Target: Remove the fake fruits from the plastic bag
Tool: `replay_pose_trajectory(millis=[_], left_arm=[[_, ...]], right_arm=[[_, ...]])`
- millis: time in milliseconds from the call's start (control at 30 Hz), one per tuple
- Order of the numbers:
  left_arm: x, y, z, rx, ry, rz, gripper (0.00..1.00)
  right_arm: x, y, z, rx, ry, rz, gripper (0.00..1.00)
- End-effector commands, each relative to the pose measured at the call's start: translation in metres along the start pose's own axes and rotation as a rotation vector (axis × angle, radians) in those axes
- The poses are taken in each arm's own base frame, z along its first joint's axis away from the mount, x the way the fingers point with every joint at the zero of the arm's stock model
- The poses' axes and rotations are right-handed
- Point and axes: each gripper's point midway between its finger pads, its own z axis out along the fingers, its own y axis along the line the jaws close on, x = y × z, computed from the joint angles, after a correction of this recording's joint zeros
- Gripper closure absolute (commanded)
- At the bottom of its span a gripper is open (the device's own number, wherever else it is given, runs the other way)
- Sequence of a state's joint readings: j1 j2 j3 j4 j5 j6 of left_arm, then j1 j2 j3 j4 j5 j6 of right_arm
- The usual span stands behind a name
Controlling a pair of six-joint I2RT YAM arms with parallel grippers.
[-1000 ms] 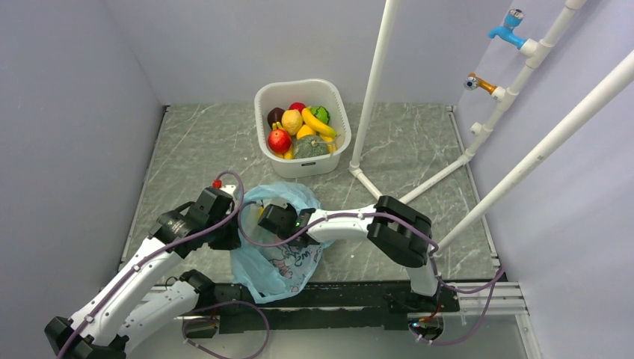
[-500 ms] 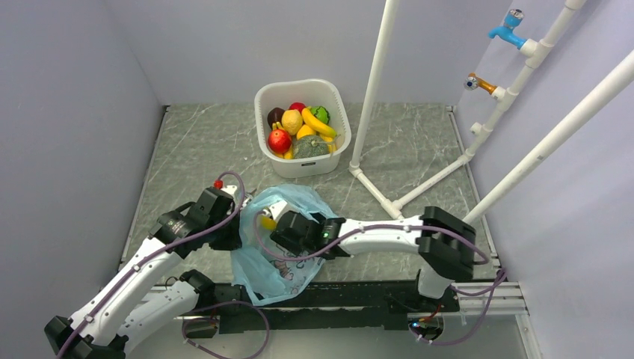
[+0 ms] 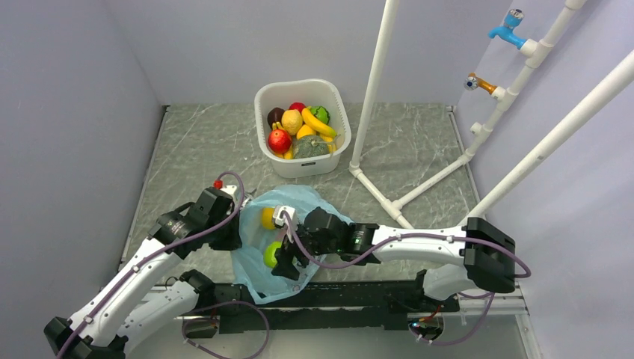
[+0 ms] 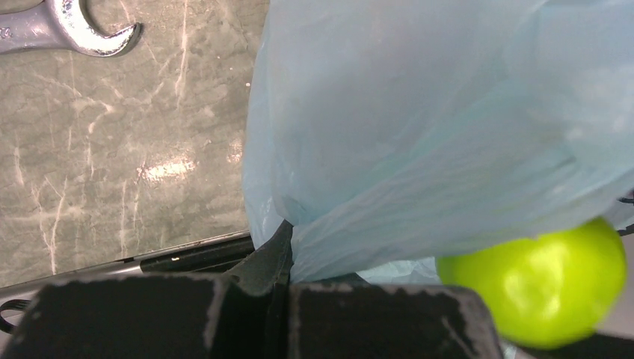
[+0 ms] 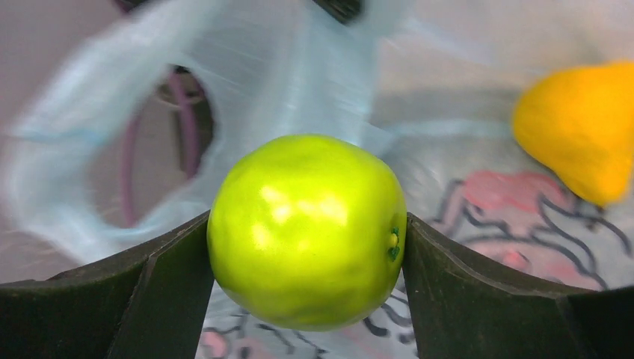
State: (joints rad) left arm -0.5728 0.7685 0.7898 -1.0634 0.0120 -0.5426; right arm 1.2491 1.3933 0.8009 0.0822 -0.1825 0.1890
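Green apple (image 5: 306,232) clamped in right end effector (image 5: 306,250), inside plastic bag (image 5: 314,67); left end effector (image 4: 278,262) pinching bag.

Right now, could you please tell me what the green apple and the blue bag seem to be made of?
The green apple, gripped by the right hand, looks like glossy moulded plastic: smooth, even skin with bright highlights. The blue bag is probably thin plastic film: translucent, softly shiny and creased.

Glossy light green apple (image 5: 306,232) over crumpled, open light-blue plastic bag (image 3: 250,262), yellow round fruit (image 5: 579,131) at apple's twelve o'clock, inside bag
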Motion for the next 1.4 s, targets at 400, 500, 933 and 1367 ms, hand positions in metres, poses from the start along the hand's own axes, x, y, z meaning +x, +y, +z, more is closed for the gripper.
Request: replay_pose_trajectory(millis=[400, 500, 933, 1367], left_arm=[[-0.005, -0.006, -0.005, 0.022, -0.017, -0.004, 1.00], [-0.005, -0.006, -0.005, 0.022, -0.020, -0.005, 1.00], [-0.005, -0.006, -0.004, 0.025, -0.016, 0.000, 1.00], [-0.004, -0.006, -0.004, 0.023, -0.012, 0.001, 1.00]], right_arm=[[-0.140, 0.016, -0.079, 0.043, -0.444, 0.017, 1.00], [-0.152, -0.046, -0.102, 0.421, -0.492, 0.103, 1.00], [-0.184, -0.163, -0.161, 0.944, -0.572, 0.142, 1.00], [-0.212, -0.278, -0.092, 0.939, -0.478, 0.168, 1.00]])
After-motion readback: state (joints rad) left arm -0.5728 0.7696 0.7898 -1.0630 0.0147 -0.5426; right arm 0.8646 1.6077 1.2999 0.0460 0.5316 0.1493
